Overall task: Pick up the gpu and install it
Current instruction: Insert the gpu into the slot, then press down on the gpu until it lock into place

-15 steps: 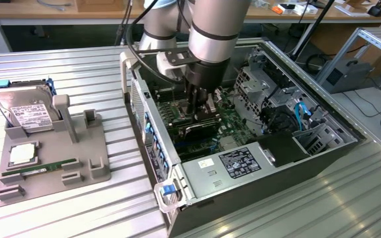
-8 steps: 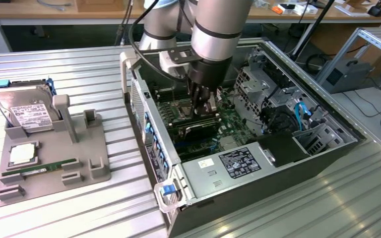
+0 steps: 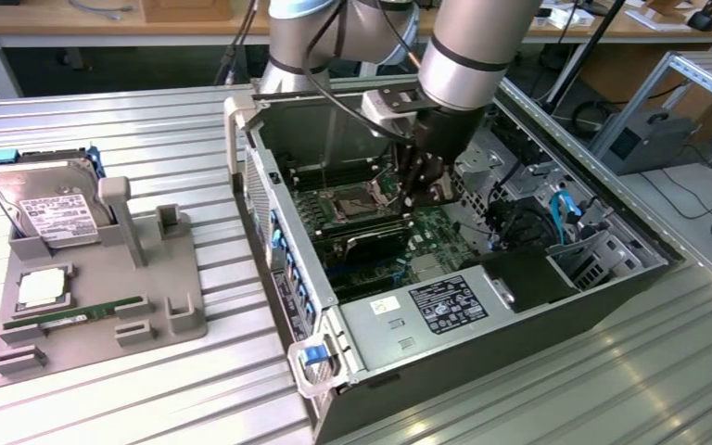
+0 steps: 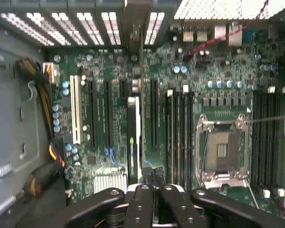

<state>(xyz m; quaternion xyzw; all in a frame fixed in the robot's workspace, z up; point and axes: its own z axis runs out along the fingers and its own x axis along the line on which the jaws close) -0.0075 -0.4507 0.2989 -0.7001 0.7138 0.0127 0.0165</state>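
The gpu stands on edge among the motherboard's expansion slots, seen as a thin dark strip with a silvery edge running toward the rear bracket. My gripper is shut, its fingertips pressed together above and beside the card's near end. They neither pinch the card nor rest on it yet. In the exterior view the gripper reaches down inside the open computer case, just above the motherboard.
A grey parts holder lies at the exterior view's left with a hard drive, a square chip and a green memory stick. Case walls, the CPU socket and cable bundles crowd the gripper.
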